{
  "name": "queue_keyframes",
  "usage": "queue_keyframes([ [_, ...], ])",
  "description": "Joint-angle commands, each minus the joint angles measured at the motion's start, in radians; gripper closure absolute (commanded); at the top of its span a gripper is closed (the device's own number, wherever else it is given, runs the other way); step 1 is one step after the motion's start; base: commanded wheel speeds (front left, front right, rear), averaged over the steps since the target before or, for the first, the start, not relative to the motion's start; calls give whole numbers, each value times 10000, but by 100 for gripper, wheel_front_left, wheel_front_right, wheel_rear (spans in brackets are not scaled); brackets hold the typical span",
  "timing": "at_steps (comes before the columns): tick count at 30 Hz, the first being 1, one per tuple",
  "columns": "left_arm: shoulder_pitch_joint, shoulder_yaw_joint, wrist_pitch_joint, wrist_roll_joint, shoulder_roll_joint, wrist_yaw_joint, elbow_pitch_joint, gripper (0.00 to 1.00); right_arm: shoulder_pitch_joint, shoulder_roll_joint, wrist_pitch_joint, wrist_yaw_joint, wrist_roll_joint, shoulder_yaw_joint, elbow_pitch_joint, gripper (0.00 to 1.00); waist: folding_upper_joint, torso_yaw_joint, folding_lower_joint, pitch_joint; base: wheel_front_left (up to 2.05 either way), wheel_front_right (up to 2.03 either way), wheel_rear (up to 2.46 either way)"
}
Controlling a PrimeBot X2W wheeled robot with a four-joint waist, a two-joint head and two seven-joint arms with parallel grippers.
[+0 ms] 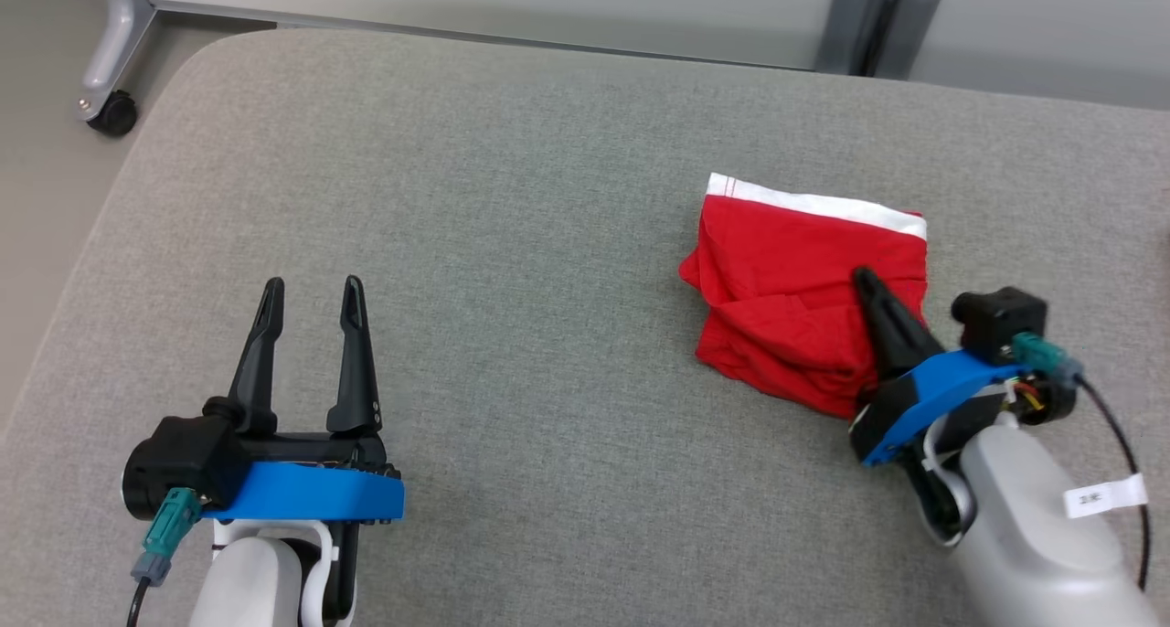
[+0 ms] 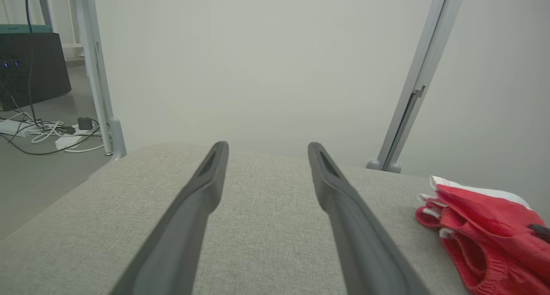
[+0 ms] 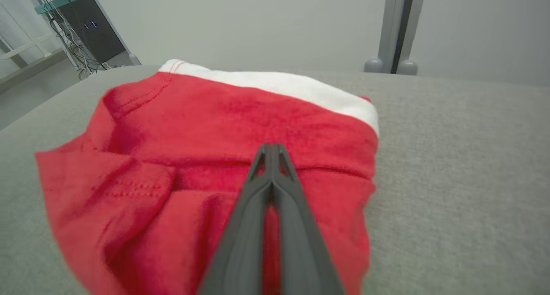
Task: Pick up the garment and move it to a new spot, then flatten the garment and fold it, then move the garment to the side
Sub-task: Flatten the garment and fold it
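Far left, beyond the tabletop edge: a grey metal frame leg (image 1: pixel 119 33) on a black caster wheel (image 1: pixel 114 113), standing on the floor.

Lower left: the left gripper (image 1: pixel 313 284), black with a blue collar, sits over bare surface. Its jaws are wide apart with nothing between them, as the left wrist view (image 2: pixel 267 145) confirms. It is well apart from the task item.

Work surface: a tabletop covered in grey woven fabric (image 1: pixel 512 197) with a rounded corner at the upper left.

Right of centre: the red cloth garment (image 1: pixel 786 270) lies on the tabletop in a loosely folded, roughly square bundle. Its white waistband (image 1: pixel 823 204) runs along the far edge, and the near edge is rumpled. It also shows at the right edge of the left wrist view (image 2: pixel 481 209).

Lower right: the right gripper (image 1: pixel 864 275) reaches onto the near right part of the garment (image 3: pixel 258 114). Its jaws are closed together, the tips (image 3: pixel 271 145) touching a crease in the red cloth. Whether cloth is caught between them cannot be told.
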Motion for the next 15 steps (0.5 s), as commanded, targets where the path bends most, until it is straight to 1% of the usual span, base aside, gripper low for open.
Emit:
queue_keyframes([
  [1,-91,27,-26,-63,-8,54,3,0,-23,104,-63,3,78,129,59,100,0,41,0,23,0,0,0],
  [4,-61,51,-26,-56,-8,59,-1,0,94,310,-144,2,239,640,247,100,0,96,0,34,0,0,0],
  [10,-100,37,-26,-95,-8,79,-4,0,196,818,-270,3,640,1649,194,100,0,142,0,36,0,0,0],
  [15,-218,-39,-26,-109,-8,74,27,0,70,1086,-333,2,766,2432,229,100,0,174,0,55,0,0,0],
])
